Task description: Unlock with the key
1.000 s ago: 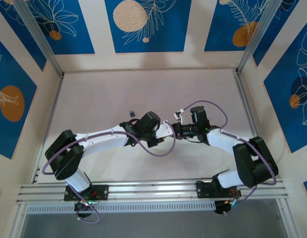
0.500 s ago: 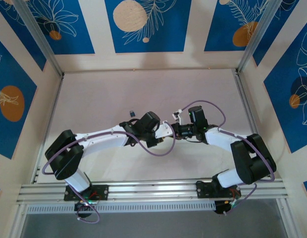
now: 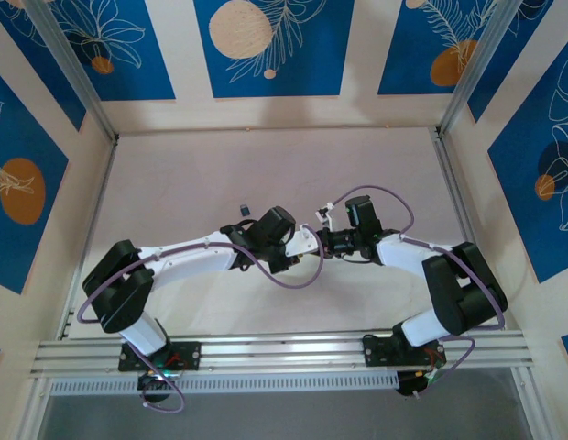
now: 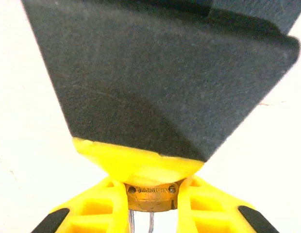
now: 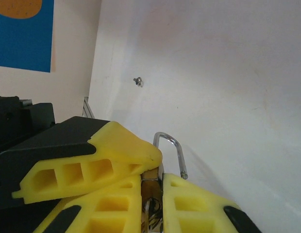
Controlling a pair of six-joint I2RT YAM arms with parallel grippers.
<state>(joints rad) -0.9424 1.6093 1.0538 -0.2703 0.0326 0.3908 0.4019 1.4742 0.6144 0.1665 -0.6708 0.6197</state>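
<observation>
The left gripper is clamped on the padlock: its yellow fingers press the brass body from 9 and 3 o'clock. In the right wrist view, the right gripper has its fingers drawn close on a dark metal piece, apparently the key, at 6 o'clock of that body. The shackle arches toward 12 o'clock, one end free. From above, both grippers meet just 3 o'clock of the table centre.
</observation>
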